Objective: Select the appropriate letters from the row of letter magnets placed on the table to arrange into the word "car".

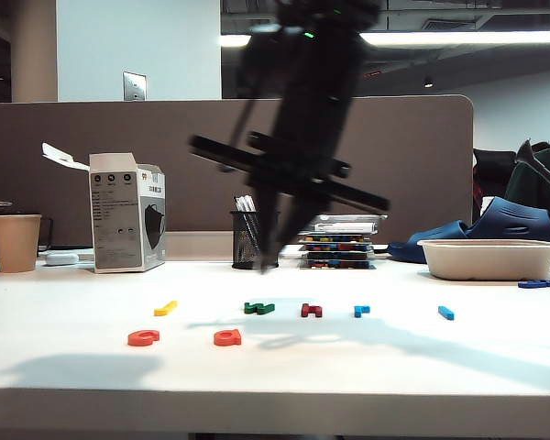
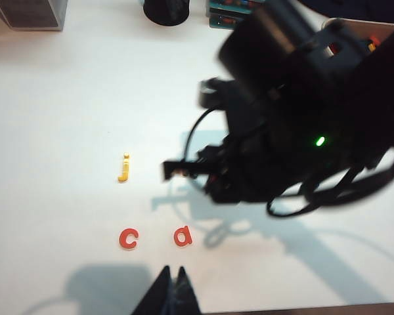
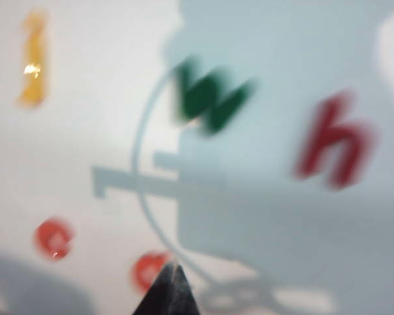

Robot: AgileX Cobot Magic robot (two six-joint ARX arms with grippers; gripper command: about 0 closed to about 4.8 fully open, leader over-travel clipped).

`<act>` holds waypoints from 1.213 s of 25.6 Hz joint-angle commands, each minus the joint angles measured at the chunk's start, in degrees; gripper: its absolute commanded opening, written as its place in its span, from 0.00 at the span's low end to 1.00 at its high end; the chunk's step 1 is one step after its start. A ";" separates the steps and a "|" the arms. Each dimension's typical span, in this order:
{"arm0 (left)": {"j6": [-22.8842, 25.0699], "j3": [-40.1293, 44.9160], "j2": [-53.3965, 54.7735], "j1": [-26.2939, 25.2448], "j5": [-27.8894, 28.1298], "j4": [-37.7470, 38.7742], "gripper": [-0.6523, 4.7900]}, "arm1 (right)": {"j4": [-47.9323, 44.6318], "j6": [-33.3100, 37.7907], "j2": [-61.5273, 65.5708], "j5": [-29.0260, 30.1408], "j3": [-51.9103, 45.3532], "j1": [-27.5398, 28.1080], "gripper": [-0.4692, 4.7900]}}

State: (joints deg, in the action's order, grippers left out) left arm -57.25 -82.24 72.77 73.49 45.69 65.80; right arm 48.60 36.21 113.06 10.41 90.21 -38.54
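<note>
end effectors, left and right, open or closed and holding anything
Left end effector: closed, holding nothing.
Right end effector: closed, holding nothing, above the white table.

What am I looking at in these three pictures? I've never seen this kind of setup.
A robot with two arms, each ending in a two-finger gripper, works at a white table. One picture is shot from across the table; the other two come from cameras on the wrists. The dark blurred shape there is the right arm, its right gripper shut and empty above the orange a. The left gripper is shut too, holding nothing, high above the table. Farther back lie a yellow j, green w, dark red h, light blue r and a blue bar.
</note>
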 commanded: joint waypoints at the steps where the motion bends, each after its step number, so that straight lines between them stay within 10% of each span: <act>1: 0.24 -0.11 -0.13 -0.04 0.61 0.09 0.11 | 4.11 -4.76 -0.37 -1.75 0.00 2.62 0.08; 11: 0.24 -0.11 -0.13 -0.04 0.59 0.09 0.11 | 6.47 -4.94 -0.37 -10.03 -0.04 5.64 0.32; 31: 0.24 -0.11 -0.13 -0.02 0.59 0.09 0.11 | 5.70 -4.48 3.37 -11.91 -0.09 6.82 0.32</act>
State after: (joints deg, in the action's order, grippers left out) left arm -57.25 -82.24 72.79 73.49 45.69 65.82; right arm 54.48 31.59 116.53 -1.13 89.97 -32.08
